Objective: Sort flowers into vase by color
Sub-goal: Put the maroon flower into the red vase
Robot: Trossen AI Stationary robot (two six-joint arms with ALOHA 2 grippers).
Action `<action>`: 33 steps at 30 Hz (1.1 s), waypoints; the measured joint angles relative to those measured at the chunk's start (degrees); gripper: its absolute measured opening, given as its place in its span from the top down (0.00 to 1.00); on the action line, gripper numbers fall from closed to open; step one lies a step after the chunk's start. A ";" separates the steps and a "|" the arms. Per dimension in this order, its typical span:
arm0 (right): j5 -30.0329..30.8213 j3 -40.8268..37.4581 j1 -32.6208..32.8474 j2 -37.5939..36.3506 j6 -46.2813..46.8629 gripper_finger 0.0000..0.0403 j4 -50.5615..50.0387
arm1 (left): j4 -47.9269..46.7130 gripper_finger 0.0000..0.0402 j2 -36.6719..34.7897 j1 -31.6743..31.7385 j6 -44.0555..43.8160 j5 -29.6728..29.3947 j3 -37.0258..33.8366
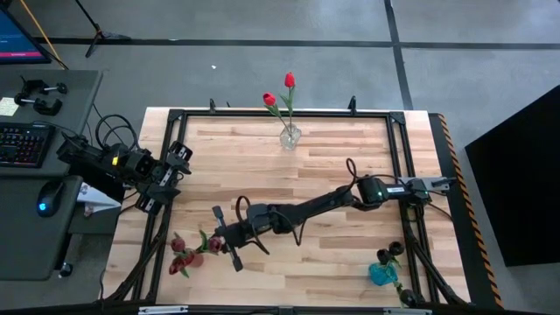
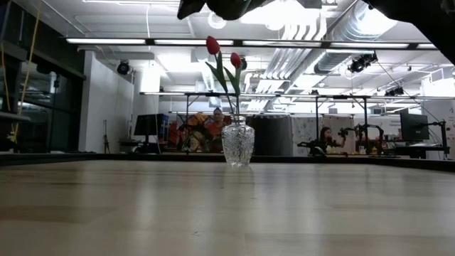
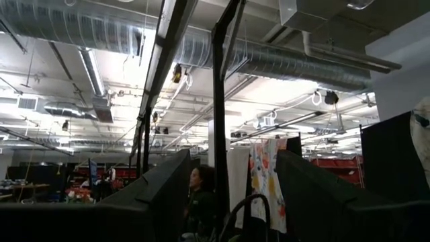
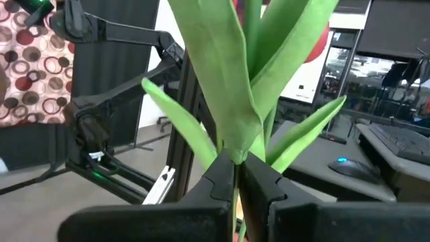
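A clear glass vase (image 1: 290, 136) stands at the table's far middle with two red flowers (image 1: 280, 92) upright in it; it also shows in the low view (image 2: 237, 144). A blue vase (image 1: 381, 274) stands near the right front corner. A few maroon and red flowers (image 1: 186, 255) stand in a reddish vase near the left front. My right gripper (image 1: 220, 238) reaches across to them, shut on one flower (image 4: 235, 81). My left gripper (image 1: 169, 178) waits open at the table's left edge. My right gripper pinches one flower's thin stem (image 4: 236, 160) between its two fingertips (image 4: 218, 176), just below where the green leaves branch off. The fingers come about level from the table's right. Leaves and a red head (image 4: 321, 39) stick out beyond the fingertips.
A black frame (image 1: 398, 140) runs along the table's edges. A desk with keyboard and mouse (image 1: 26, 144) stands beyond the left edge. Bare wood (image 1: 289, 188) lies between the clear vase and my right arm.
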 joint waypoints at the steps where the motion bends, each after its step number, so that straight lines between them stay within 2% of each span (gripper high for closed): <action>1: 0.00 0.00 0.00 -0.12 0.00 1.00 -0.24 | 0.00 0.49 0.00 0.00 0.00 0.00 0.00; 20: 0.28 -0.02 0.17 -3.20 0.46 1.00 -12.53 | 0.04 0.49 0.00 0.00 -0.20 0.02 0.00; 33: 0.66 -0.02 0.11 -3.37 2.51 1.00 -15.68 | 0.07 0.49 0.00 -0.01 -0.04 0.02 0.00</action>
